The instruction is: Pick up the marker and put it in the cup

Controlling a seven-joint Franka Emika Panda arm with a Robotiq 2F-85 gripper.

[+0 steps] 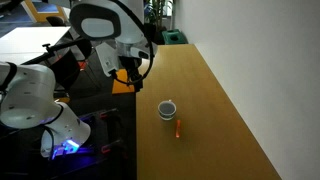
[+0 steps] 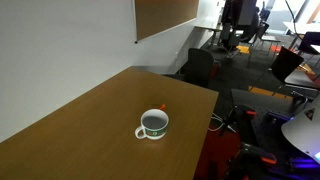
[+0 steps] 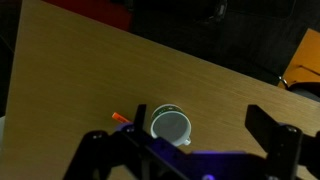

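Both fingers (image 3: 268,135) spread wide, nothing btwn them; gripper (image 3: 177,132) hovers over the table (image 3: 80,70). The cup (image 3: 171,125) stands upright below, w/ the marker (image 3: 122,119) lying just beside it (flat on the wood, not inside).
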